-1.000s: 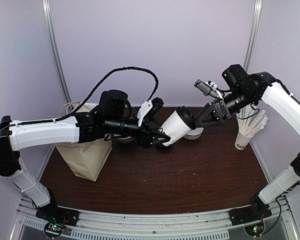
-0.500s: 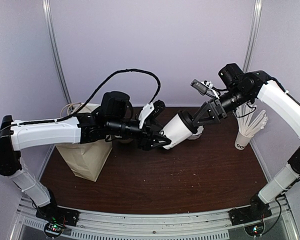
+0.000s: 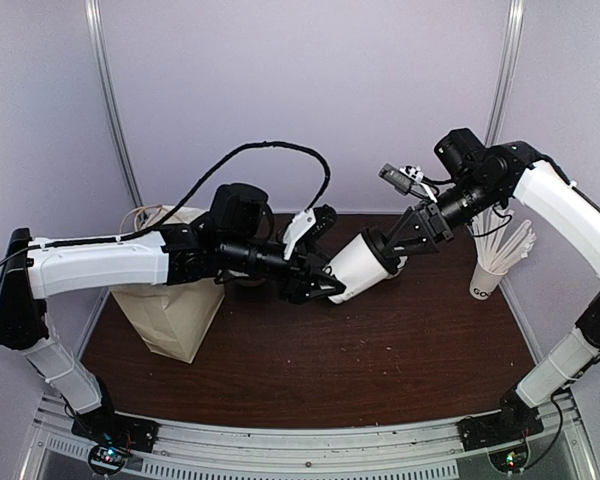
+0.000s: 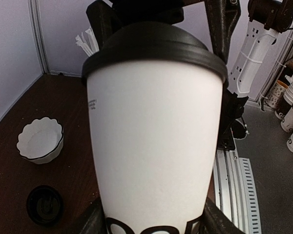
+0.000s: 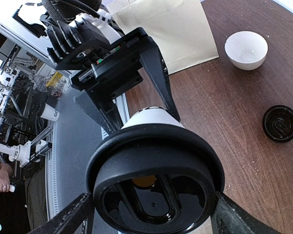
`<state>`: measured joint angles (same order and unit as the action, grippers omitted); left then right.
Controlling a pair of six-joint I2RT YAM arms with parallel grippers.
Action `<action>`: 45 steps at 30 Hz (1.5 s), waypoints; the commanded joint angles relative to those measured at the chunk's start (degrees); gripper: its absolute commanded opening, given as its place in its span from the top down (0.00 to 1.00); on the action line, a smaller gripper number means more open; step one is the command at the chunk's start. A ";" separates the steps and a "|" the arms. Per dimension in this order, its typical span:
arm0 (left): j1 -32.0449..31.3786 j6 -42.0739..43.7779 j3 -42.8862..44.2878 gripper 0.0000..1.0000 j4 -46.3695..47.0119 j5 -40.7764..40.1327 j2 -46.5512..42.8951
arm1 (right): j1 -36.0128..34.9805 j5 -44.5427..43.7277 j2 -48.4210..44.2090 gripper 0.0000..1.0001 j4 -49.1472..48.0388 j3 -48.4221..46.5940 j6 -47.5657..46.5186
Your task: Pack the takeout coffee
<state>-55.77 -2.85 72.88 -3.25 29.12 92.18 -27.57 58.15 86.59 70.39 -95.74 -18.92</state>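
The left hand (image 3: 325,283) is closed partway on the base of the takeout coffee cup (image 4: 154,141), with a finger on each side near the dark letters. The cup hangs in mid-air over the table (image 3: 330,370), tipped steeply, its black lid (image 5: 156,180) toward the right hand (image 3: 388,250). That hand's fingers (image 5: 71,219) are spread wide and flank the lid's rim; whether they press it cannot be told. The left arm crosses the top of the paper bag (image 3: 170,310). A white bowl (image 5: 245,48) and a loose black lid (image 5: 280,123) lie on the table; a cup of white sticks (image 3: 490,270) stands at the far right.
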 commanded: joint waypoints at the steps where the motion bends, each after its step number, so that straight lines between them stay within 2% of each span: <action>1: -0.61 1.18 2.88 0.40 2.18 0.76 0.37 | -1.30 0.44 0.51 0.15 1.45 -0.23 -1.62; 8: -0.76 0.92 3.52 0.40 2.24 0.33 0.76 | -2.18 -1.35 0.60 0.17 2.09 -0.02 -2.37; 13: -0.92 0.89 4.11 0.39 1.98 -0.15 1.18 | -2.22 -2.37 0.85 0.27 1.74 -0.21 -1.93; 16: -0.92 0.88 4.09 0.32 1.48 -2.29 1.20 | -2.22 -2.90 0.74 0.31 1.43 -0.31 -1.91; 19: -1.01 1.21 4.59 0.22 -1.21 -8.18 0.38 | -1.80 -4.81 0.49 0.33 1.35 -0.68 -2.24; 24: -1.01 2.30 9.09 0.12 -13.68 -17.34 -4.16 | 2.17 -6.79 -0.20 0.34 2.92 -1.48 -4.13; 28: -1.01 1.50 14.29 0.11 -25.76 -20.26 -10.03 | 5.90 -9.53 -1.37 0.34 1.83 0.71 -5.77; 30: -1.01 -0.59 16.44 0.12 -30.29 -26.72 -14.01 | 6.35 -11.39 -2.49 0.34 0.26 3.04 -6.33; 33: -0.93 -7.97 20.53 0.16 -41.10 -48.41 -19.66 | 6.43 -12.31 -3.62 0.34 -1.89 5.59 -6.23; 34: -0.90 -9.98 21.77 0.17 -45.17 -53.10 -21.05 | 6.47 -12.02 -3.72 0.34 -2.39 6.20 -6.14; 40: -0.75 -24.17 24.32 0.24 -65.45 -59.36 -26.38 | 6.41 -13.22 -3.58 0.34 -5.23 9.08 -6.40; 43: -0.83 -33.54 23.98 0.16 -73.48 -61.95 -27.62 | 6.48 -17.87 -3.01 0.34 -6.28 9.83 -6.69; 45: -0.83 -36.75 22.54 0.10 -76.92 -63.24 -27.75 | 6.45 -22.87 -2.56 0.34 -6.32 10.11 -7.81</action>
<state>-56.66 -26.72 97.69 -65.58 -27.55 63.29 -21.12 43.81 84.42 66.61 -86.32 -24.49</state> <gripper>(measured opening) 0.848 0.727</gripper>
